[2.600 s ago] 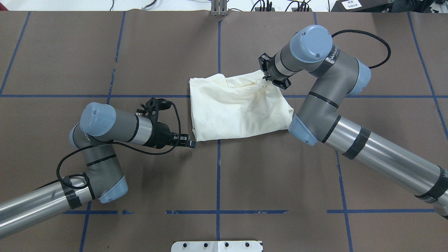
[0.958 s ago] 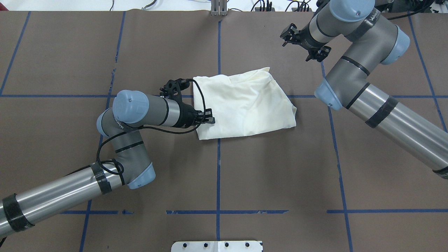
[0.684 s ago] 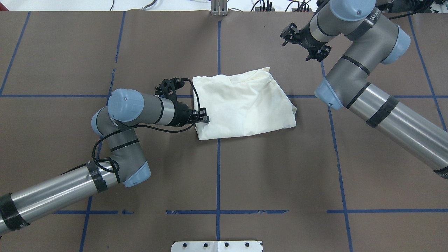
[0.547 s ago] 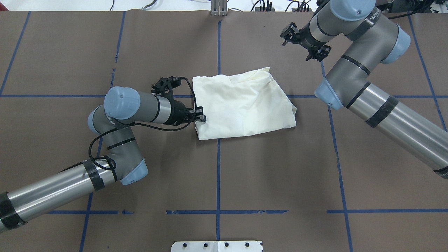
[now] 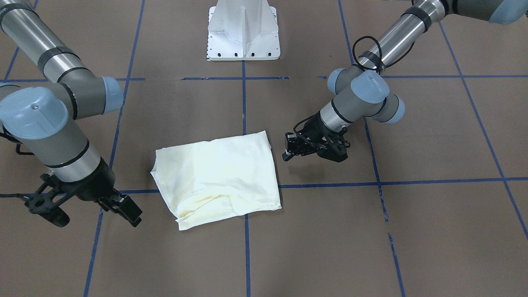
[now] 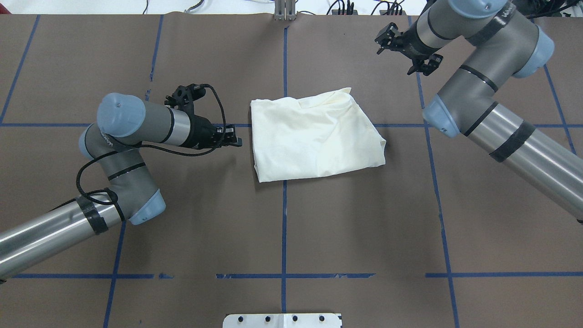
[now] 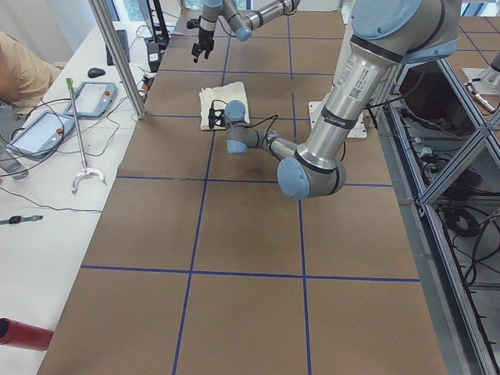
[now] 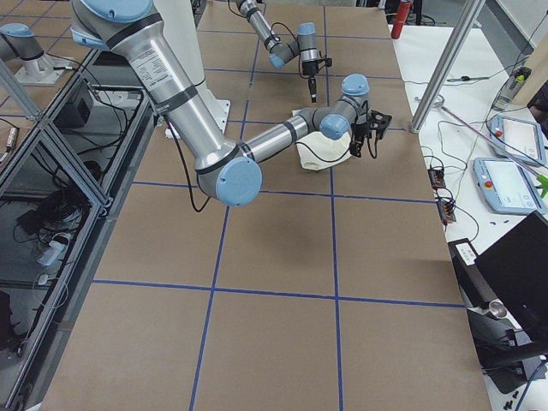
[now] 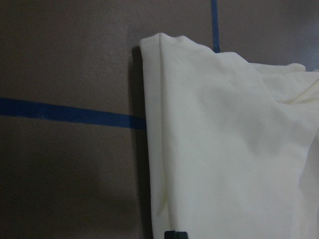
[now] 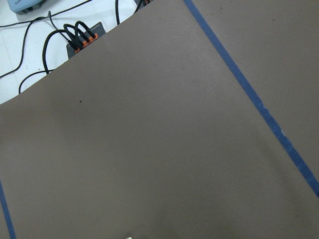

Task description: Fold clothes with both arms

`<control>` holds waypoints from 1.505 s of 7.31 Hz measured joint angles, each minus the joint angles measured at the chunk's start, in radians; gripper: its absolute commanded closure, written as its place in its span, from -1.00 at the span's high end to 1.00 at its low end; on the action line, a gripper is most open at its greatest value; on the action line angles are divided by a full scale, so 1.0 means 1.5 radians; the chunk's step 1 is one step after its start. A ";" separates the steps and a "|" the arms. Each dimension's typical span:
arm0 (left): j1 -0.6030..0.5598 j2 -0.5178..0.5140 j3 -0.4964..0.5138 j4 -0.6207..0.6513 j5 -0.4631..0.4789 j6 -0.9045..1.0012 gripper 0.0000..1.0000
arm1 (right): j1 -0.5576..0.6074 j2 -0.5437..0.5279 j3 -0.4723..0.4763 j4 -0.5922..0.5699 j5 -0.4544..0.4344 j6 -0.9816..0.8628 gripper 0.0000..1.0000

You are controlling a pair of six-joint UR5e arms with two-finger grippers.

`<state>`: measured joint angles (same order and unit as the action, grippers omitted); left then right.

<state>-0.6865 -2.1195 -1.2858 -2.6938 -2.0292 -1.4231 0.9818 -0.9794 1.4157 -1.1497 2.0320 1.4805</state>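
The clothes are one cream shirt (image 6: 314, 134), folded into a rough rectangle at the table's middle with its plain side up (image 5: 218, 177); no print shows. My left gripper (image 6: 236, 138) hovers just left of the shirt's left edge, apart from it, and looks shut and empty (image 5: 286, 154). The left wrist view looks down on that edge of the shirt (image 9: 224, 149), with dark fingertips (image 9: 175, 234) meeting at the bottom centre. My right gripper (image 5: 134, 218) hangs above bare table beyond the shirt's far right corner, open and holding nothing. No fingers show in the right wrist view.
Blue tape lines (image 6: 284, 205) grid the brown table cover. The white pedestal base (image 5: 243, 33) stands at the robot's edge. Cables (image 10: 75, 37) lie past the far edge. A bench with tablets (image 7: 47, 129), a metal pole (image 7: 117, 55) and a person's sleeve (image 7: 16, 70) flanks that side.
My left gripper has drawn back leftward off the shirt's left edge and stands clear of it. The right arm has shifted slightly right and farther away. The shirt has not moved.
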 measured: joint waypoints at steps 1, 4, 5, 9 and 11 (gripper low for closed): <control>-0.037 0.017 -0.003 0.000 -0.032 0.039 -1.00 | 0.027 -0.025 0.016 -0.001 0.028 -0.027 1.00; -0.220 0.075 0.004 0.004 -0.198 0.231 -1.00 | 0.124 -0.108 0.028 -0.003 0.102 -0.201 1.00; -0.281 0.087 0.010 0.027 -0.248 0.315 -1.00 | 0.153 -0.132 0.015 -0.002 0.115 -0.286 1.00; -0.463 0.099 0.013 0.271 -0.263 0.698 -1.00 | 0.268 -0.201 -0.014 -0.010 0.216 -0.517 1.00; -0.529 0.098 0.010 0.389 -0.200 0.845 -1.00 | 0.326 -0.215 -0.008 -0.067 0.244 -0.643 1.00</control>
<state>-1.4795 -1.9729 -1.2710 -2.1109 -2.3293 -0.1554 1.4702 -1.3021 1.4040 -1.2499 2.3986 0.5163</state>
